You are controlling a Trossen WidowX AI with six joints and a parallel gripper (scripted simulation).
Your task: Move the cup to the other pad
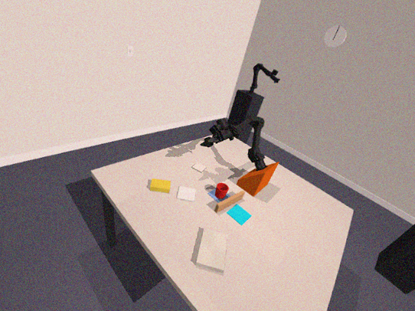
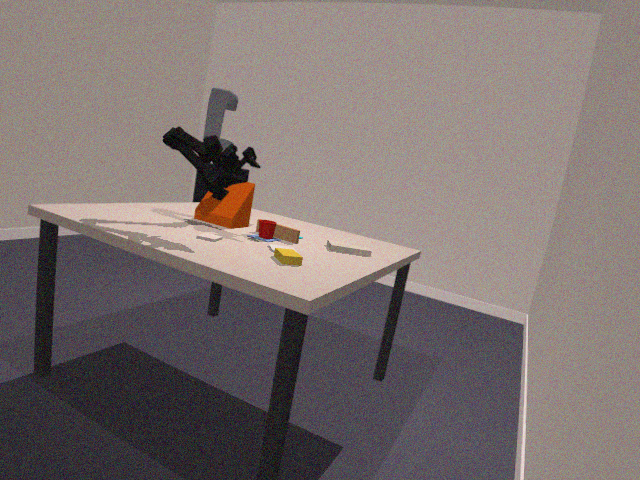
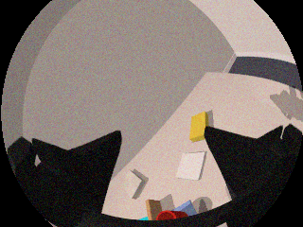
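A red cup (image 1: pixel 221 191) (image 2: pixel 266 229) (image 3: pixel 167 216) stands upright on a blue pad (image 1: pixel 213 195) (image 3: pixel 186 207). Marbles inside it are too small to make out. A cyan pad (image 1: pixel 239 214) (image 3: pixel 144 218) lies bare on the far side of a low wooden wall (image 1: pixel 229 202) (image 2: pixel 287 233) (image 3: pixel 153 209), which stands between the two pads. My gripper (image 1: pixel 206 142) (image 3: pixel 164 133) is open, with nothing between its fingers. It hangs high above the table, well away from the cup, which shows at the bottom edge of the wrist view.
A yellow block (image 1: pixel 160 185) (image 2: pixel 287 256) (image 3: pixel 199 127) and a white square (image 1: pixel 186 193) (image 3: pixel 191 165) lie beside the blue pad. A smaller white tile (image 1: pixel 199 167) (image 2: pixel 209 237) and a cream slab (image 1: pixel 212 250) also lie there. An orange wedge (image 1: pixel 254 180) (image 2: pixel 232 206) stands in front of my arm's base.
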